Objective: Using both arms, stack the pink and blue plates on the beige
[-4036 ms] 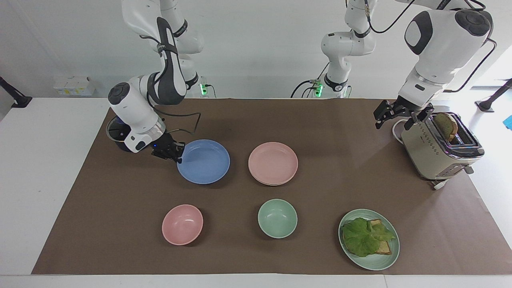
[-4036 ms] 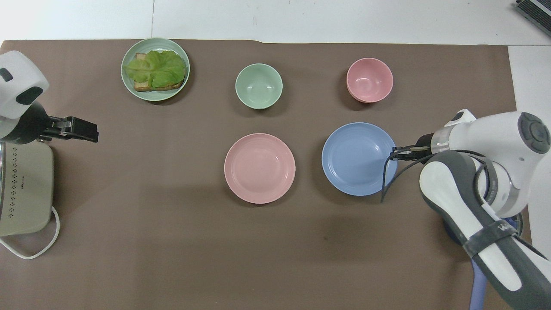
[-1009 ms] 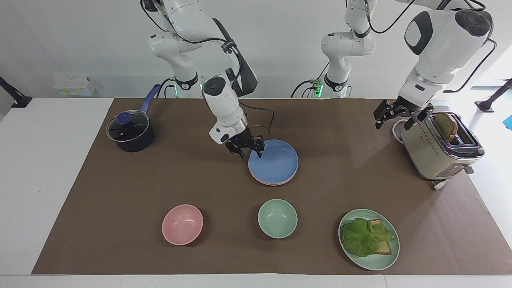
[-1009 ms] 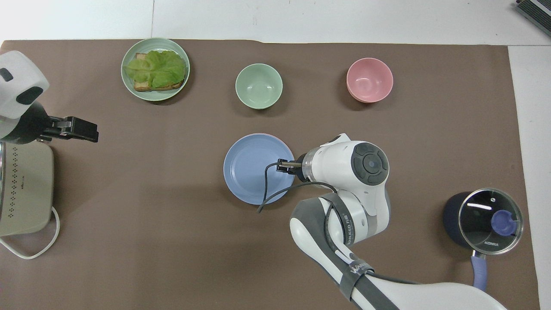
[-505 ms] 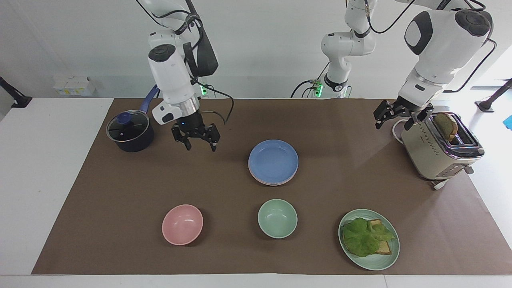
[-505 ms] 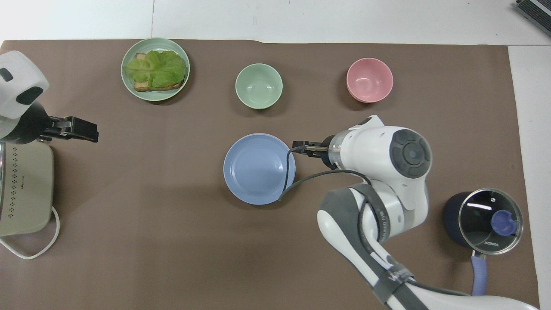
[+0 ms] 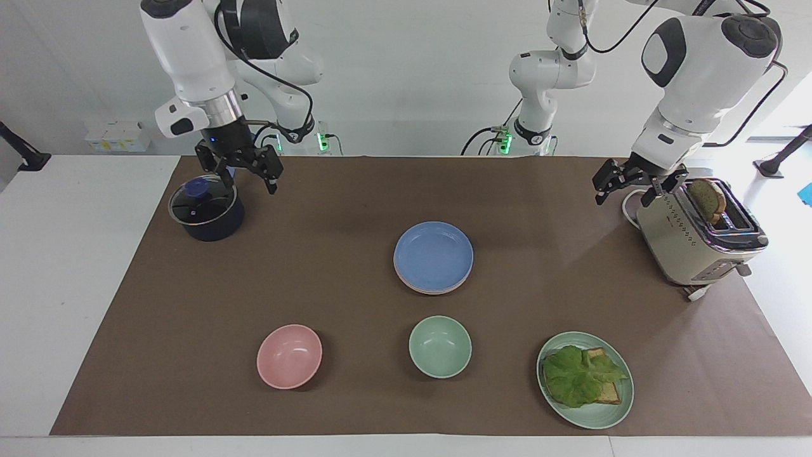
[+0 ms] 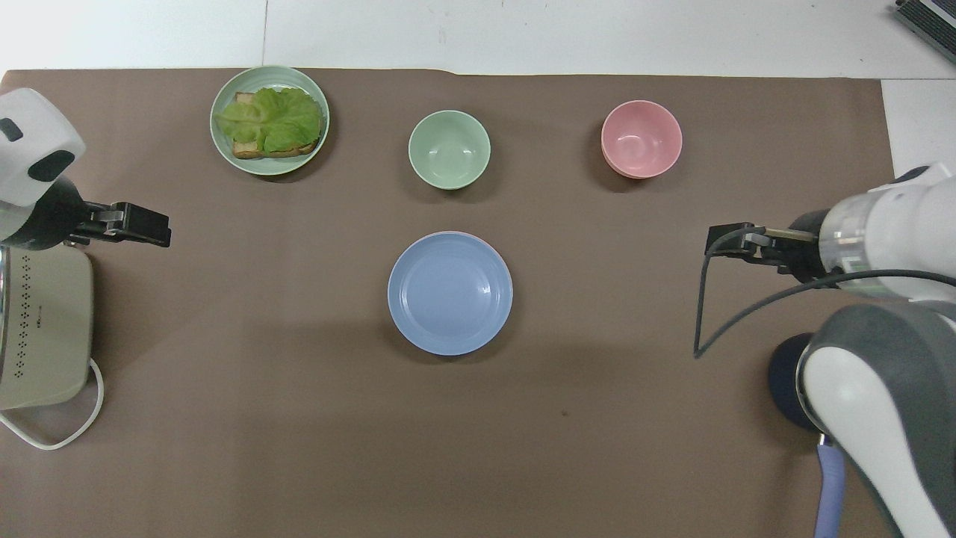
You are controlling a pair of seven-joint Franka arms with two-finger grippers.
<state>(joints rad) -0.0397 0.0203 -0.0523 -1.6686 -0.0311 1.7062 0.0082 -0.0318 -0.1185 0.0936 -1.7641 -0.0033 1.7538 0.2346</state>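
Right gripper has let go and pulled back, jaws spread and empty, up near the pot. The blue plate now tops the pink plate. Left gripper waits unclenched by the toaster. Stack looks finished.

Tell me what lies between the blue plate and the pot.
Nothing: in the facing view only bare brown mat separates the blue plate from the pot. The right gripper hangs high up near the pot.
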